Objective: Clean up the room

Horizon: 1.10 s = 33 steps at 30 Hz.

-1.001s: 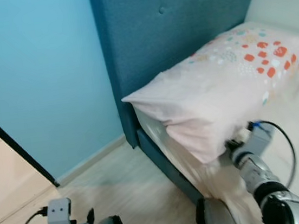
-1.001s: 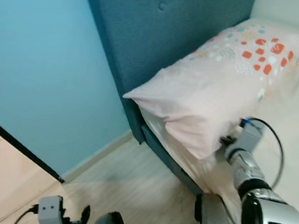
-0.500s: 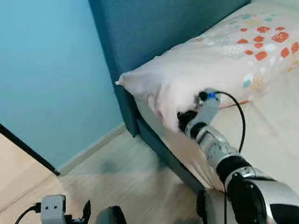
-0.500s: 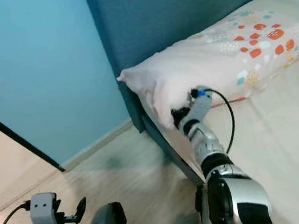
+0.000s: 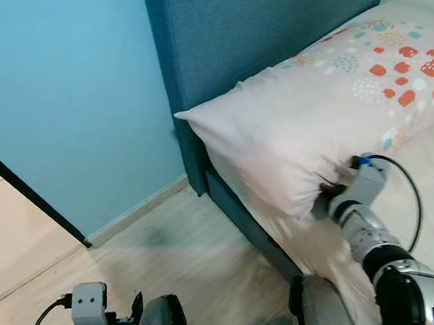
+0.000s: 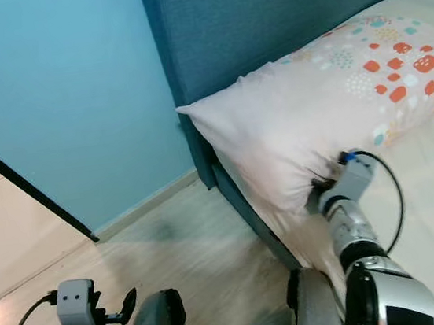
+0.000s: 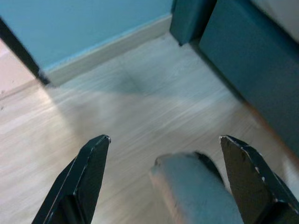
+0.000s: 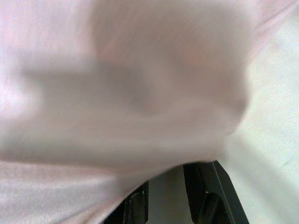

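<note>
I take the bed (image 5: 433, 183) as my landmark. The pillow (image 5: 329, 109) lies at its head end, pressed up against the dark teal headboard (image 5: 263, 22), with its pointed corner poking out past the bed's near side edge over the floor (image 5: 190, 269). The pillow's plain pink part is toward that edge; the orange and teal dotted print sits further in along the bed.

My right gripper (image 6: 319, 189) is at the pillow's lower front edge, just above the mattress sheet, and its fingers (image 8: 205, 198) are buried under the fabric. In the right wrist view the blurred pink cloth drapes over them, so I cannot tell whether they are spread or pinching it. The black cable (image 5: 411, 194) loops off that wrist over the sheet.

Beside the bed, the teal bed frame (image 7: 247, 70) drops straight to the pale wooden floor. A light blue wall (image 5: 60, 110) with a baseboard (image 7: 107, 49) meets the headboard's outer edge, and a dark door edge (image 5: 18, 187) slants further away from the bed. The strip of floor between wall and bed is open.

My left gripper (image 7: 163, 182) hangs low over that floor, away from the bed, fingers spread wide with nothing between them.
</note>
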### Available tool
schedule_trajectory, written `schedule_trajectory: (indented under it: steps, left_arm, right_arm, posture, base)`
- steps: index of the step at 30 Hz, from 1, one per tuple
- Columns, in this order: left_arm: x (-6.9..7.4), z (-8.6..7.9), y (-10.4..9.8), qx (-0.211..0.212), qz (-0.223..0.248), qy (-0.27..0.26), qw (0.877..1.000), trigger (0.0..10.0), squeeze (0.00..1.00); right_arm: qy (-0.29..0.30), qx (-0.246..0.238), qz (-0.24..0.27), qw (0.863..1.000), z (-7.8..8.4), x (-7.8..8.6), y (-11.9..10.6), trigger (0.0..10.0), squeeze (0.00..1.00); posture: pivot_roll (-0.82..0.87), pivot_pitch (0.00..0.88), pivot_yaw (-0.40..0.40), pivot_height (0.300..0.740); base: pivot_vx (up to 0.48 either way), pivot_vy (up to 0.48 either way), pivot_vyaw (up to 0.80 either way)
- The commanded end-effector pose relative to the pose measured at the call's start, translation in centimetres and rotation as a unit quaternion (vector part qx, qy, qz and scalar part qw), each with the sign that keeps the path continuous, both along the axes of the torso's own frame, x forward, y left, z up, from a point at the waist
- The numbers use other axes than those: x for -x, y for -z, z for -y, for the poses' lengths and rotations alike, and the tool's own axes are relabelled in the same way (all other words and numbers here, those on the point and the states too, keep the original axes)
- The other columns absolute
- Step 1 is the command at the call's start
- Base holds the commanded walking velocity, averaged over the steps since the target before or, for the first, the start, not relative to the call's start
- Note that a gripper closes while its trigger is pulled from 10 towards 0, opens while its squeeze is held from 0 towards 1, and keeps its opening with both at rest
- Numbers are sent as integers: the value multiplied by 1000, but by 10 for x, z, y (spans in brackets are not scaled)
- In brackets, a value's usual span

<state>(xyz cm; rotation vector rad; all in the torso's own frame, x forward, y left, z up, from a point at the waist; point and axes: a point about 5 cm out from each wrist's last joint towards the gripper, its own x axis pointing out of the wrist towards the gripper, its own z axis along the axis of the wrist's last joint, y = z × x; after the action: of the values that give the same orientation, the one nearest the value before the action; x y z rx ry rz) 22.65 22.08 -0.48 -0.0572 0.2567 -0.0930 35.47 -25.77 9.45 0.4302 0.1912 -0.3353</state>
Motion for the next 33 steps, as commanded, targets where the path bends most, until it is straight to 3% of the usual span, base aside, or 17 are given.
schedule_trajectory:
  steps: [1, 4, 6, 8, 12, 16, 17, 18, 20, 21, 22, 24, 29, 30, 32, 33]
  left_arm:
    - [5, 4, 9, 10, -26, -3, 1000, 10000, 0]
    - [1, 6, 9, 14, -27, -3, 1000, 10000, 0]
    - [-10, 16, 8, 26, -28, 1, 999, 10000, 0]
    - [-10, 16, 8, 26, -28, 1, 999, 10000, 0]
    - [-19, 20, 7, 25, -33, 3, 999, 10000, 0]
    - [-35, 14, 1, 0, -38, -12, 999, 10000, 0]
    - [-42, 8, -4, -14, -42, -23, 999, 10000, 0]
    - [-42, 8, -4, -14, -42, -23, 999, 10000, 0]
    - [-54, -1, -11, -31, -47, -38, 998, 10000, 0]
    - [-54, -1, -11, -31, -47, -38, 998, 10000, 0]
    - [-61, -5, -17, -35, -49, -44, 997, 10000, 0]
    - [-61, -5, -17, -35, -49, -44, 997, 10000, 0]
    - [-60, 9, -10, -4, -68, -16, 998, 10000, 0]
    - [-60, 9, -10, -4, -68, -16, 998, 10000, 0]
    - [-58, 13, -7, 5, -72, -9, 997, 10000, 0]
    - [-57, 17, -5, 9, -75, -3, 997, 10000, 0]
  right_arm:
    - [23, 29, 6, 999, 14, 4, -4, 10000, 0]
    - [27, 48, 5, 998, 16, 3, -8, 10000, 0]
    - [28, 98, 15, 995, 17, -4, -24, 10000, 0]
    - [28, 98, 15, 995, 17, -4, -24, 10000, 0]
    - [-10, 110, 36, 993, 3, -11, -31, 10000, 0]
    - [-34, 126, 30, 991, -8, -13, -28, 10000, 0]
    - [-20, 159, -19, 987, -4, -10, -20, 10000, 0]
    - [-20, 159, -19, 987, -4, -10, -20, 10000, 0]
    - [17, 198, -99, 975, 7, -1, -5, 10000, 0]
    - [17, 198, -99, 975, 7, -1, -5, 10000, 0]
    - [45, 216, -155, 963, 18, 10, 6, 10000, 0]
    - [45, 216, -155, 963, 18, 10, 6, 10000, 0]
    - [114, 255, -199, 939, 57, 33, 10, 10000, 0]
    - [114, 255, -199, 939, 57, 33, 10, 10000, 0]
    - [120, 259, -183, 941, 62, 33, 5, 10000, 0]
    - [118, 267, -149, 945, 63, 29, -5, 10000, 0]
  posture:
    - [159, 233, -18, 546]
    - [154, 218, -23, 546]
    - [141, 173, -29, 546]
    - [141, 173, -29, 546]
    - [123, 119, -33, 546]
    - [109, 82, -34, 546]
    - [94, 55, -29, 546]
    - [94, 55, -29, 546]
    - [81, 32, -30, 546]
    - [81, 32, -30, 546]
    - [77, 26, -30, 546]
    - [77, 26, -30, 546]
    - [41, 4, -12, 546]
    - [41, 4, -12, 546]
    - [37, 0, -10, 546]
    - [31, 0, -9, 546]
  base:
    - [0, 0, 0]
    - [0, 0, 0]
    - [0, 0, 0]
    - [0, 0, 0]
    - [0, 0, 0]
    - [0, 0, 0]
    - [0, 0, 0]
    - [0, 0, 0]
    - [0, 0, 0]
    - [0, 0, 0]
    - [0, 0, 0]
    - [0, 0, 0]
    - [0, 0, 0]
    - [0, 0, 0]
    - [0, 0, 0]
    - [0, 0, 0]
